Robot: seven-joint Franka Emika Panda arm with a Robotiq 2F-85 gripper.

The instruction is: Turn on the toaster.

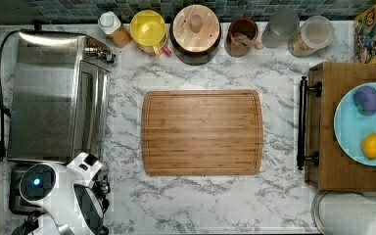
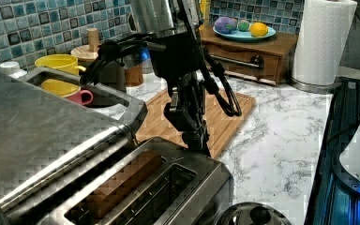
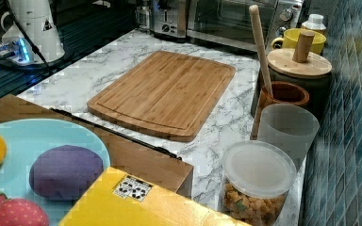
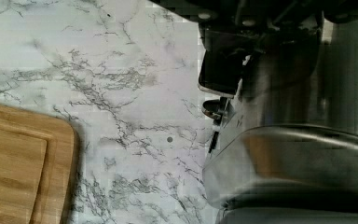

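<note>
Where the tool (image 2: 198, 138) hangs, the toaster (image 2: 168, 187) sits just below.

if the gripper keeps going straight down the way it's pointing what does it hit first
Most likely the toaster: in the left view the gripper points down at its end edge. Depth is unclear, so it could slip past onto the counter beside it.
</note>
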